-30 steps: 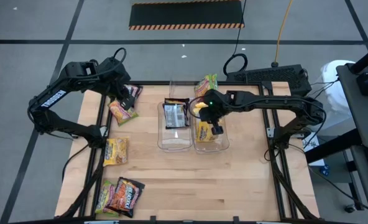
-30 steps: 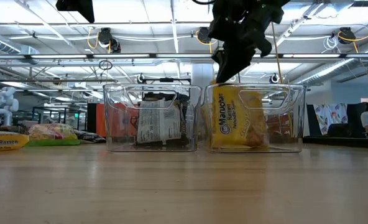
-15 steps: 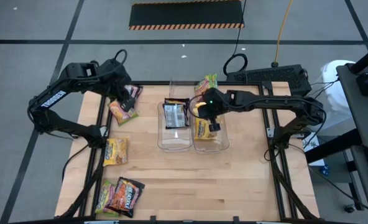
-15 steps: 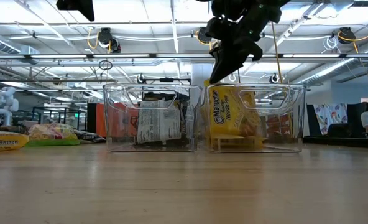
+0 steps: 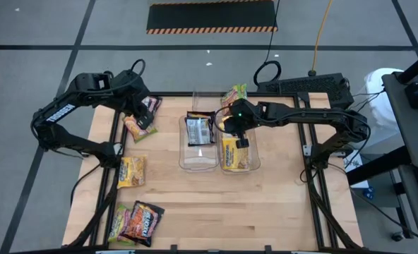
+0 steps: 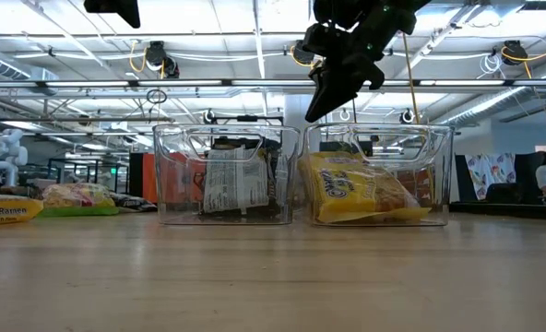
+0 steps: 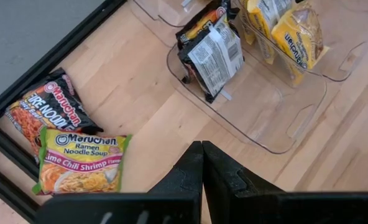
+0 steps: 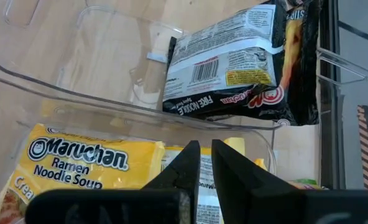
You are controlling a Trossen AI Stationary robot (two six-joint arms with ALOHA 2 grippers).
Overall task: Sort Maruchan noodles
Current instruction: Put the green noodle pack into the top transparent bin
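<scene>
Parting slightly, the right gripper's (image 8: 205,163) fingers hold nothing; the yellow packet (image 6: 361,189) lies inside the right bin (image 5: 255,166). Best lift straight up, clear of its rim. The left gripper (image 7: 202,163), fingers together, hovers over the table (image 5: 265,204) near the lime-chili packet (image 7: 81,163).
</scene>
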